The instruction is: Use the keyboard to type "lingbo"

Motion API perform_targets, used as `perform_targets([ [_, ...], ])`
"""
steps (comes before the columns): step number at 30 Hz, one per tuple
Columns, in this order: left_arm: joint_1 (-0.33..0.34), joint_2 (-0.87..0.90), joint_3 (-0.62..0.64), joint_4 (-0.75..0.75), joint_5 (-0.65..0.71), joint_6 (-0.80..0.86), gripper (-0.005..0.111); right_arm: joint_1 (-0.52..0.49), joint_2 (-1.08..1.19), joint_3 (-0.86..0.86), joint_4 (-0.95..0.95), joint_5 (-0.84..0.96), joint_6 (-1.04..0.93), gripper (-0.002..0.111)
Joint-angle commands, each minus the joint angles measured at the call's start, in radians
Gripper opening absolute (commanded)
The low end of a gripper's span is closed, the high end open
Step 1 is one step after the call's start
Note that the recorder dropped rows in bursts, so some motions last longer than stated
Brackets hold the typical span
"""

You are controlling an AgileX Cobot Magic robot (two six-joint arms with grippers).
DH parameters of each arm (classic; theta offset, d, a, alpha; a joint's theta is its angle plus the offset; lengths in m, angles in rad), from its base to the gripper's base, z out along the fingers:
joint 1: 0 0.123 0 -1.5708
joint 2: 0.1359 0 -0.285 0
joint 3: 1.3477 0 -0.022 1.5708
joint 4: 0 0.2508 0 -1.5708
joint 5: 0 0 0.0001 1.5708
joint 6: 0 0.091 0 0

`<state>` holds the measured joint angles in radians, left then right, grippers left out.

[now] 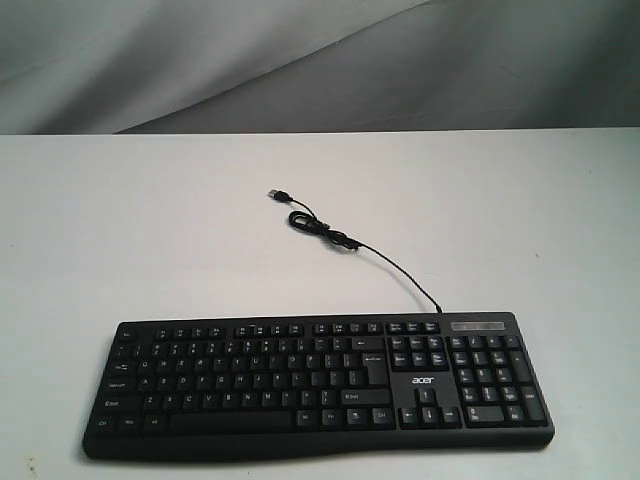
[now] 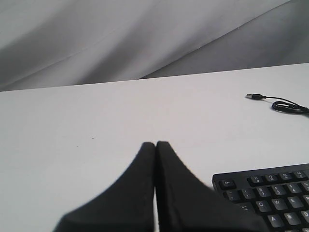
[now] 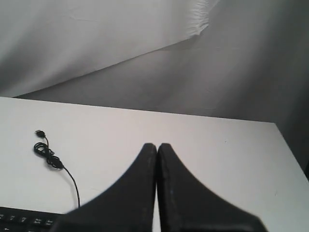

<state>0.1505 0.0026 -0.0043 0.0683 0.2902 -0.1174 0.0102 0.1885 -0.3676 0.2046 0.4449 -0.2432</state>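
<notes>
The wide black keyboard (image 1: 320, 385) with white legends and an "acer" logo lies flat at the near edge of the white table in the exterior view. Its thin black cable (image 1: 385, 262) runs back to a loose coil and a USB plug (image 1: 279, 194). Neither arm shows in the exterior view. In the left wrist view my left gripper (image 2: 155, 144) is shut and empty, held over bare table beside the keyboard's Esc corner (image 2: 270, 195). In the right wrist view my right gripper (image 3: 157, 145) is shut and empty, with the keyboard's top edge (image 3: 26, 218) and the cable (image 3: 53, 162) off to one side.
The white table (image 1: 150, 220) stretches behind the keyboard to a grey fabric backdrop (image 1: 320, 60). The table's right edge (image 3: 289, 159) shows in the right wrist view.
</notes>
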Motion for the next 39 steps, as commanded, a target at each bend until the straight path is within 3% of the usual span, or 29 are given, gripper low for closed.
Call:
perform_targets([
  [1, 0.002, -0.003, 0.004, -0.008, -0.005, -0.004, 0.001, -0.008, -0.076, 0.066, -0.042, -0.023, -0.002, 0.000],
  [10, 0.002, -0.003, 0.004, -0.008, -0.005, -0.004, 0.001, -0.008, -0.079, 0.210, -0.083, -0.146, -0.002, 0.000],
  [16, 0.002, -0.003, 0.004, -0.008, -0.005, -0.004, 0.001, -0.008, -0.096, 0.311, -0.232, -0.241, 0.212, 0.000],
  [21, 0.002, -0.003, 0.004, -0.008, -0.005, -0.004, 0.001, -0.010, -0.152, 0.368, -0.211, -0.258, 0.218, 0.000],
  [33, 0.002, -0.003, 0.004, -0.008, -0.005, -0.004, 0.001, -0.010, -0.163, 0.368, -0.197, -0.219, 0.216, 0.000],
  [39, 0.002, -0.003, 0.004, -0.008, -0.005, -0.004, 0.001, -0.010, -0.188, 0.368, -0.205, -0.108, 0.212, 0.000],
])
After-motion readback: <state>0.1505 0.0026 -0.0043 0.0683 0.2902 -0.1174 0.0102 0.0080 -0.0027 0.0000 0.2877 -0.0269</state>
